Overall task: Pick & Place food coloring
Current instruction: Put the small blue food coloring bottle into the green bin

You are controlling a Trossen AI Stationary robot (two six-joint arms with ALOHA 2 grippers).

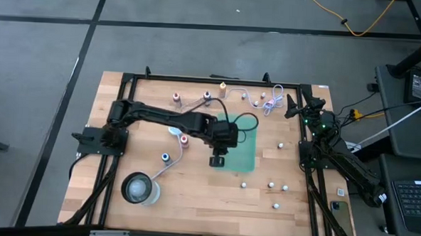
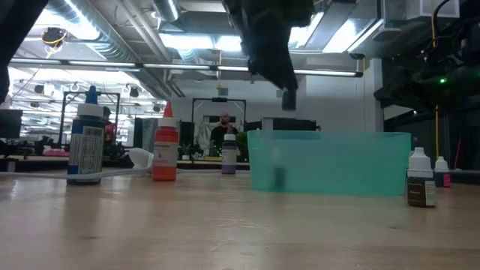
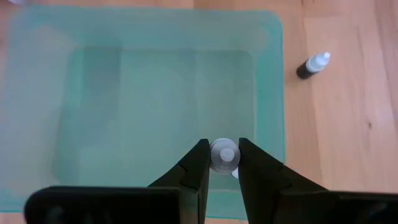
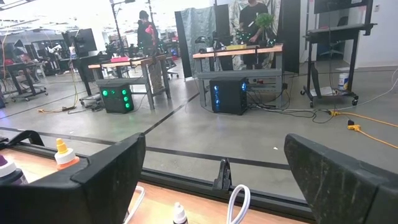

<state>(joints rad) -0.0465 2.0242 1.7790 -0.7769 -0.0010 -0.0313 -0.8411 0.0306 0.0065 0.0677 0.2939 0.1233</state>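
My left gripper hangs over the teal tray, near one of its edges, and is shut on a tiny white-capped food coloring bottle. In the high view it sits at the green tray's left part. Other bottles stand on the wood: red, blue, red, dark, orange-yellow and several white ones. My right gripper is open, parked at the table's right edge. My left gripper pinches the bottle at its white cap between the two fingertips. The fingers come from above, pointing down. The bottle stays upright, seen end-on. In the low view the fingertips are above the tray's rim, so the bottle is lifted clear.
A round clear glass container stands at the near left, a white cable running to it past a pale-blue puck. A dark bottle stands just outside the tray. White cables lie along the far edge. A black frame rims the table.
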